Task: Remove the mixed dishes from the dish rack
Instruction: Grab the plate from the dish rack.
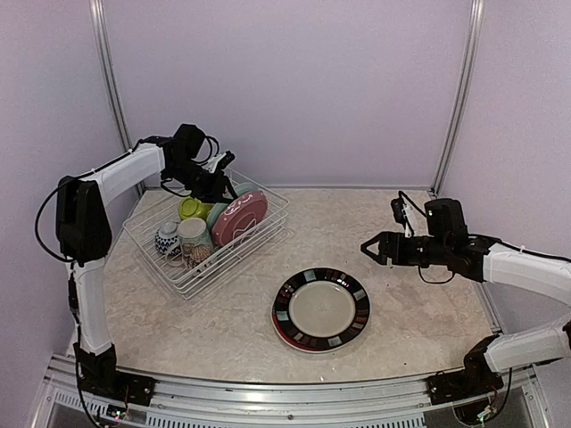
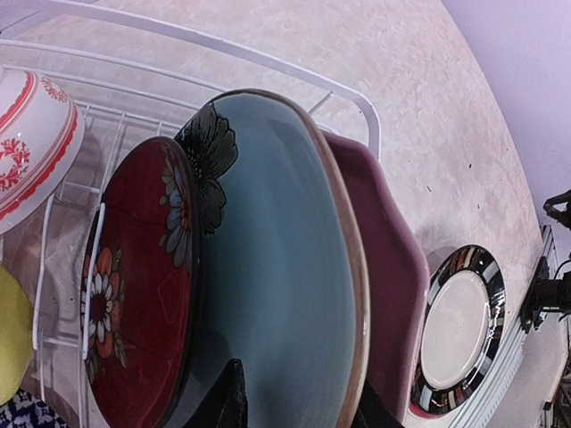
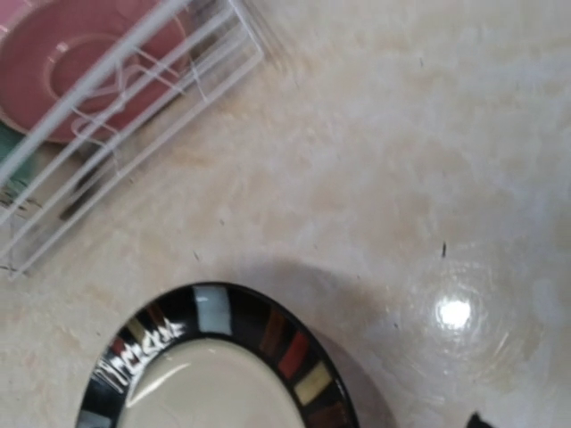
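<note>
Blue-grey plate (image 2: 277, 267), upright in the dish rack (image 1: 241, 254), sits between the left pincer's (image 2: 302, 406) fingers; they are closing but not clamped yet. The right pincer (image 1: 373, 248) hangs apart and empty over the worktop (image 1: 401, 312), near the striped plate (image 1: 321, 309). A skewed lift risks scraping the close-packed floral plate (image 2: 134, 294) and maroon plate (image 2: 393, 285).

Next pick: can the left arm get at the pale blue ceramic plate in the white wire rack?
Likely yes: the left gripper straddles the rim of the pale blue ceramic plate, nothing blocking either finger.
</note>
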`<state>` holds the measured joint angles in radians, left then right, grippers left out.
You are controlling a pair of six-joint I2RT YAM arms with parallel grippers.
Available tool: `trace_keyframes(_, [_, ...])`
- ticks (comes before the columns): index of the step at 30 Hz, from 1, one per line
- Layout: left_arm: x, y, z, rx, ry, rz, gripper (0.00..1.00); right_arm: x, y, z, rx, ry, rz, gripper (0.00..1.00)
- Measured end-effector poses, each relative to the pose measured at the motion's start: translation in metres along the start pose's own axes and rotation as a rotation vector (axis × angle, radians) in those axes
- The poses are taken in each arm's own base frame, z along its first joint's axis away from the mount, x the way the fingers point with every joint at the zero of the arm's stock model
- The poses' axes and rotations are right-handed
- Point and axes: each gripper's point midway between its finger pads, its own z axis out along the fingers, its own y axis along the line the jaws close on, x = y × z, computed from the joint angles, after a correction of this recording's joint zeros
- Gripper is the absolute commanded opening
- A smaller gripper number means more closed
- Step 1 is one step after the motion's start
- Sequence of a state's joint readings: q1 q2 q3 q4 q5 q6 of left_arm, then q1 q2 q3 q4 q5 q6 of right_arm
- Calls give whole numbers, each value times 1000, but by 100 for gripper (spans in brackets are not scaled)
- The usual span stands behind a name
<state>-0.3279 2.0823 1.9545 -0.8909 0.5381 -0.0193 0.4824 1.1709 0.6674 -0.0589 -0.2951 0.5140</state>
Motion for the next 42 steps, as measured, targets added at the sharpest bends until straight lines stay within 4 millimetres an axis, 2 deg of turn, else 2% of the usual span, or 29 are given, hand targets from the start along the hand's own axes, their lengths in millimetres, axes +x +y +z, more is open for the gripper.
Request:
trace_keyframes(2, [1, 1, 2, 4, 5, 8, 22, -4, 3, -5, -6, -23, -8, 84])
trace_keyframes(6, [1, -1, 3, 13, 5, 32, 16, -7, 5, -9, -11, -37, -9, 84])
trace_keyframes(8, [0, -1, 2, 14, -1, 51, 10, -6, 5, -9, -12, -38, -8, 84])
trace_keyframes(13, [-7, 0, 0, 16, -24, 97, 0, -6, 4, -8, -12, -37, -5, 84])
trace_keyframes(19, [-7, 0, -3, 8, -22, 126, 0, -9, 6, -11, -11, -50, -4, 84])
trace_keyframes(30, [-14, -7, -21, 1, -17, 132, 0, -8, 3, -12, 7, -52, -10, 84])
trace_keyframes(42, [-34, -24, -46, -8, -67, 117, 0, -9, 0, -4, 16, -37, -6, 85])
